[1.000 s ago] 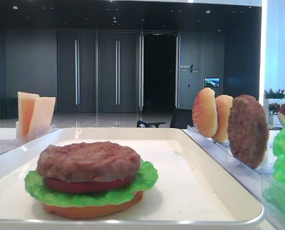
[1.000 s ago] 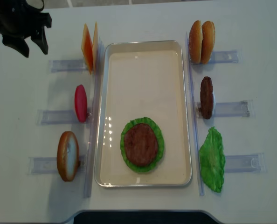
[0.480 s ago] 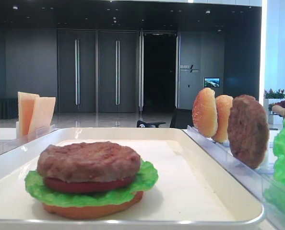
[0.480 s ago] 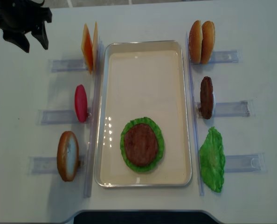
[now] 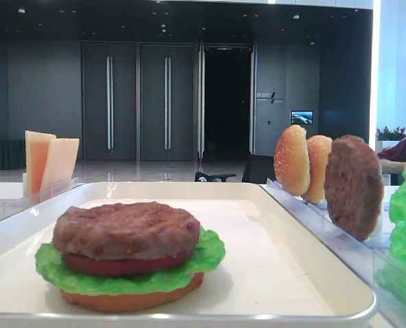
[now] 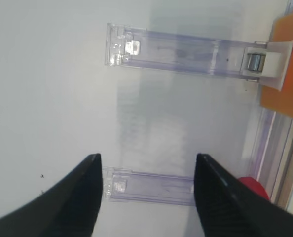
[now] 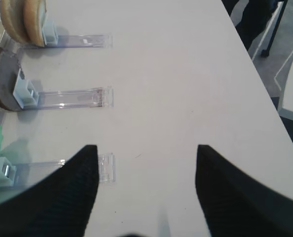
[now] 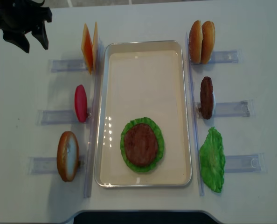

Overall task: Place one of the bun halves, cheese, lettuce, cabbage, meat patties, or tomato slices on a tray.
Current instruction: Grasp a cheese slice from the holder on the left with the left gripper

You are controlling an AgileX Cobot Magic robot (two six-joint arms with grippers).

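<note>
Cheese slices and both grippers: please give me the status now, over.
Left gripper open, empty, hovering off to the side of the cheese. Right gripper open, empty, over bare table. Cheese upright in its rack, untouched. Nothing in the way.

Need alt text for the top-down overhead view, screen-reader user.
White tray holds a patty on lettuce near its front end. Cheese slices, a tomato slice and a bun half stand in racks on its left; two buns, another patty and lettuce on its right. The open left gripper hovers at top left.
</note>
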